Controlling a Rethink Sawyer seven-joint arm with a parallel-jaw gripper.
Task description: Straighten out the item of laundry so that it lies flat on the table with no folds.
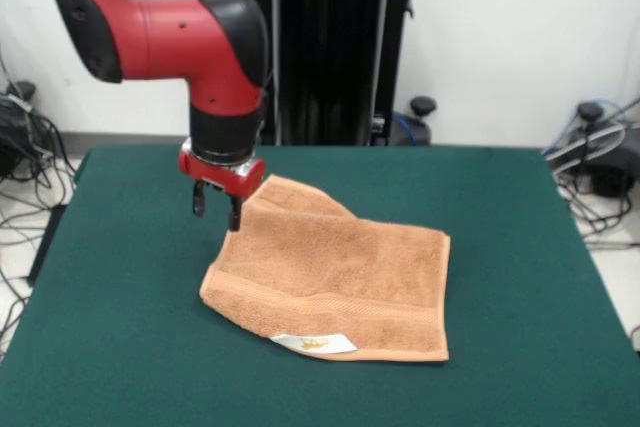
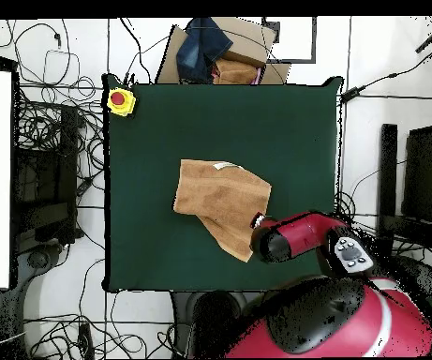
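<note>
One orange-tan terry towel lies near the middle of the dark green table, and it is not yet flat. In the front view its near edge rests on the felt, with a woven border band running along it and a white label with yellow print at that edge. The far left corner lies on the surface and a fold ridge runs across the upper part of the cloth, so that part sits raised and creased. The gripper hangs at that corner. Its two dark fingers stand slightly apart, the right one against the towel's edge; whether the cloth is actually pinched between them I cannot tell.

The red and black arm comes down over the table's far left part and hides a little of the surface behind it. From overhead, the towel shows as an uneven shape with one corner drawn out toward the arm. A yellow box with a red button sits at one table corner, well apart from the towel. Cables and a cardboard box holding dark blue cloth lie on the floor off the table.
</note>
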